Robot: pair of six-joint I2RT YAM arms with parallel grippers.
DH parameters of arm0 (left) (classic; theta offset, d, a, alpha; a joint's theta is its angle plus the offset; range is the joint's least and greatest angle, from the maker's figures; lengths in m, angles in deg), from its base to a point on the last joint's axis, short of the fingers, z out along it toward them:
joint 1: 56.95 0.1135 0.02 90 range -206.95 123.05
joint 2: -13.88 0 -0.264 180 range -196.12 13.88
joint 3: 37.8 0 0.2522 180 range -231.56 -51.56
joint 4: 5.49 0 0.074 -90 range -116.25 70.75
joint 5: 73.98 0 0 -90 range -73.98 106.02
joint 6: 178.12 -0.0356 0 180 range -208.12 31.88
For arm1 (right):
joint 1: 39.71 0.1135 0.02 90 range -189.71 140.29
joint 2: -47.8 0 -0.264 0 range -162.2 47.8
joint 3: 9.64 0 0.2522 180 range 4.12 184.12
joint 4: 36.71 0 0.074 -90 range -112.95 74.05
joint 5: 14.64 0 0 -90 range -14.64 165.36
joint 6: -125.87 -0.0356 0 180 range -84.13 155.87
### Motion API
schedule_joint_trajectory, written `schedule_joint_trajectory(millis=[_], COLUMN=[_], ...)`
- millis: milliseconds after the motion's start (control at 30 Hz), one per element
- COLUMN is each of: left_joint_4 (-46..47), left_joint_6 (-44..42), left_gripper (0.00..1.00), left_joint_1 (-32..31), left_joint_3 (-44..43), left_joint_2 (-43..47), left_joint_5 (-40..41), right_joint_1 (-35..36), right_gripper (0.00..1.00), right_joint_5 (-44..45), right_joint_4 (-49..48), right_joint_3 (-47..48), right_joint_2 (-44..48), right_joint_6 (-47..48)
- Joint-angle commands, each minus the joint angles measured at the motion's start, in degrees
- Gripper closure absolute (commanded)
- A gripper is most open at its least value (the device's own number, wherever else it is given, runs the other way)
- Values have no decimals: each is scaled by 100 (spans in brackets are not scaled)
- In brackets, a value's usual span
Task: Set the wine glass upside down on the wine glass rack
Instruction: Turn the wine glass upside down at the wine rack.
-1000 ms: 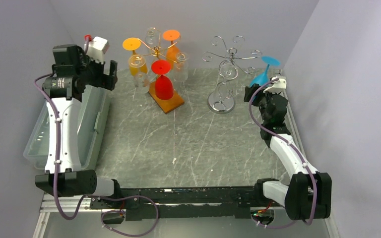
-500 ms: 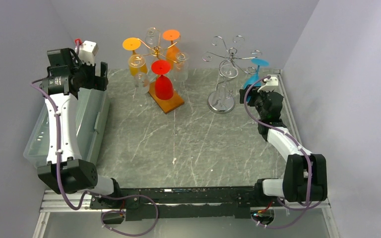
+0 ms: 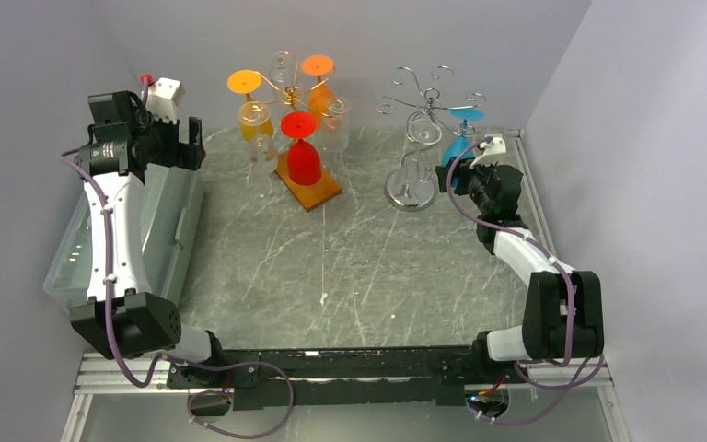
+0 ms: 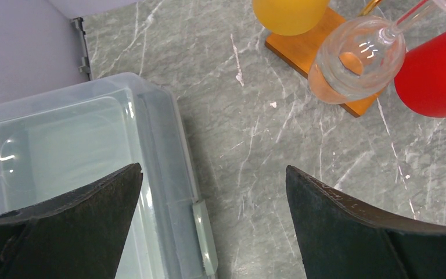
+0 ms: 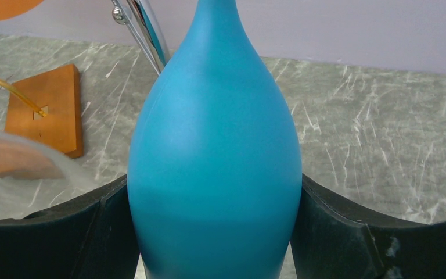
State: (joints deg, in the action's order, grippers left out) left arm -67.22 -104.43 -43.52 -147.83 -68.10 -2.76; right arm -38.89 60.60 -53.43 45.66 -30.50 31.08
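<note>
1. Left fingers (image 4: 64,226) gape wide and empty, well left of the silver rack (image 3: 412,191).
2. Right fingers (image 5: 52,244) clamp the bowl of the blue wine glass (image 5: 215,163), just right of the rack; I judge this the hanging step.
3. The glass's long axis stands near upright, foot up and rim down.
4. The next move probably calls for sliding the stem into a wire loop.

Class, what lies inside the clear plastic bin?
Nothing shows in the part of the plastic bin in view; the left gripper covers its near end.
</note>
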Motion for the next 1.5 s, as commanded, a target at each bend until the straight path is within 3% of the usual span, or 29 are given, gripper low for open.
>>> schedule_joint_trajectory(millis=[0, 867, 1467], left_joint_4=[93, -245, -434], left_joint_6=[-14, -139, 98], left_gripper=[1, 0, 1], left_joint_1=[19, 16, 18], left_joint_3=[122, 283, -110], left_joint_2=[189, 129, -99], left_joint_5=[-280, -639, -866], right_joint_1=[-20, -27, 6], right_gripper=[27, 25, 30], right_joint_5=[-350, -930, -1121], right_joint_4=[-623, -2177, -2447], right_joint_3=[303, -546, -717], right_joint_2=[-60, 233, 274], right_joint_6=[203, 106, 83])
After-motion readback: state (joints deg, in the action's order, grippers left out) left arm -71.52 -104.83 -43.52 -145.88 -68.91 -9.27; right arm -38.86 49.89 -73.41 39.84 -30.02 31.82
